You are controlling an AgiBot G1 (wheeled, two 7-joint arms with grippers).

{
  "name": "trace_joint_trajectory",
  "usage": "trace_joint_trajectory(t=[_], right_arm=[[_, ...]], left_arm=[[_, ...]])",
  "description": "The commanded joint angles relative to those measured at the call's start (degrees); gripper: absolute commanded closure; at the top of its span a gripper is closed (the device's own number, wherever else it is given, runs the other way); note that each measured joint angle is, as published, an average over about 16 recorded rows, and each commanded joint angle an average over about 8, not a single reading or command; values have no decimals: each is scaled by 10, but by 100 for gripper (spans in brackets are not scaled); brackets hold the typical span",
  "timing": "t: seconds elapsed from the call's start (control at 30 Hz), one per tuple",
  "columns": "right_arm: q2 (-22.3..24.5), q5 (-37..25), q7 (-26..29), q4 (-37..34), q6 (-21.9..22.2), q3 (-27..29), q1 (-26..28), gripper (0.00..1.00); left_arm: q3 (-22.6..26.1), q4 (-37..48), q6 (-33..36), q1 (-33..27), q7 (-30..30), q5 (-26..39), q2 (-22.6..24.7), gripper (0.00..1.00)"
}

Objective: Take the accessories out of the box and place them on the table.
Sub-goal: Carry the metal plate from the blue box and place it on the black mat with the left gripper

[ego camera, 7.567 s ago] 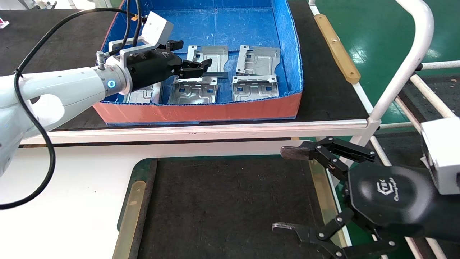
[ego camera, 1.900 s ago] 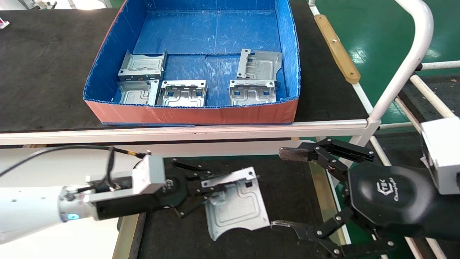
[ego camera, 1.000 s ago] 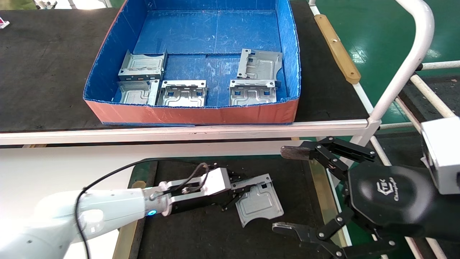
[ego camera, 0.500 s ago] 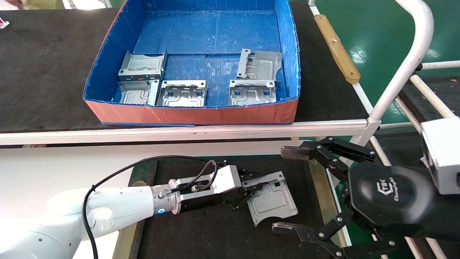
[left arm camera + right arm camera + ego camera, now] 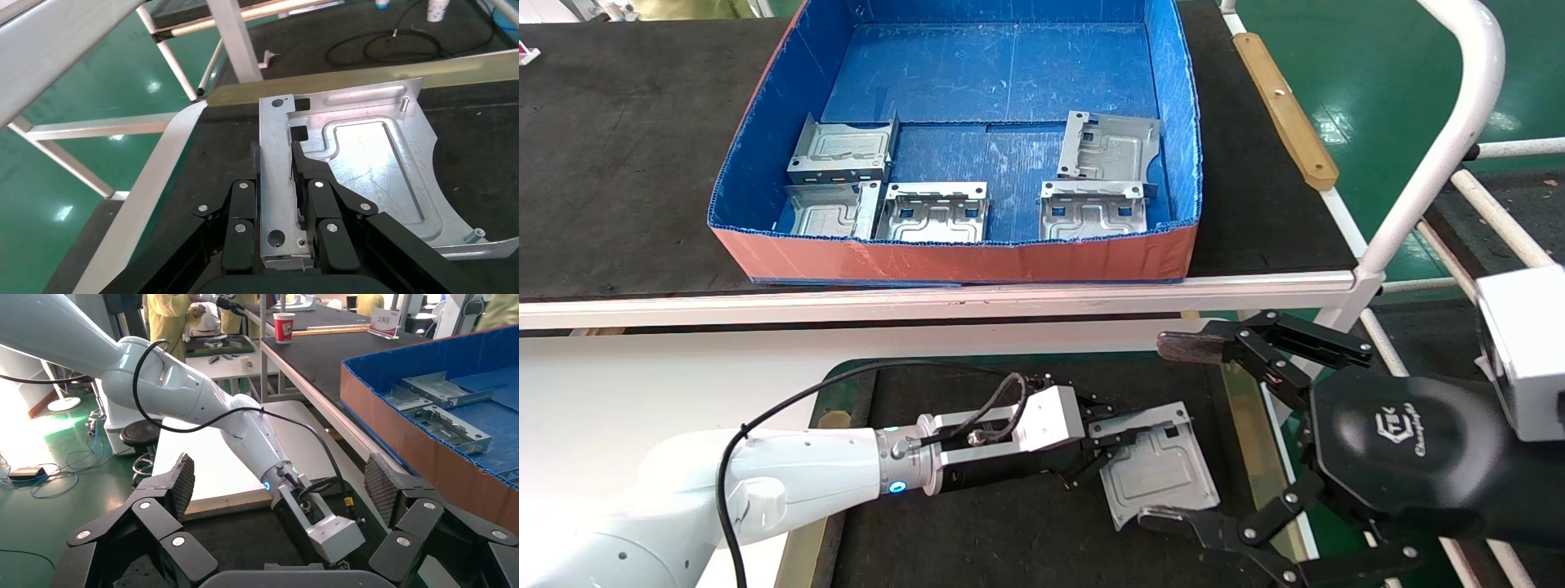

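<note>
My left gripper (image 5: 1109, 445) is shut on the bent-up edge of one silver-grey accessory plate (image 5: 1164, 478) and holds it low over the right part of the table's black mat (image 5: 1009, 531). I cannot tell whether it touches the mat. In the left wrist view the fingers (image 5: 300, 168) clamp the plate's upright flange (image 5: 275, 184). Several more plates (image 5: 936, 214) lie in the blue box with the orange-red front wall (image 5: 960, 260). My right gripper (image 5: 1173, 433) is open and empty at the mat's right edge, its near finger just in front of the held plate.
The box stands on a black-topped bench with a white front edge (image 5: 928, 302). A white tube frame (image 5: 1442, 147) rises at the right. Tan strips (image 5: 1250, 457) flank the mat. The white table top (image 5: 641, 384) spreads to the left.
My left gripper took a plate out of the box, brought it down over the mat, and has carried it further right. The right arm has not moved.
</note>
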Motion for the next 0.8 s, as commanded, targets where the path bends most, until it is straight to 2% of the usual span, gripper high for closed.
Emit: trace_joint_trajectory(t=[0.03, 0.57, 0.6, 0.8], right_arm=[[0, 0, 0, 0, 0, 0, 0, 0], [0, 0, 0, 0, 0, 0, 0, 0], [0, 0, 0, 0, 0, 0, 0, 0], [0, 0, 0, 0, 0, 0, 0, 0]], left_arm=[[6, -6, 0, 2, -3, -4, 0, 100], [71, -42, -33, 12, -23, -48, 2, 100], [75, -43, -35, 12, -24, -51, 2, 92], [92, -50, -46, 14, -28, -62, 2, 17]])
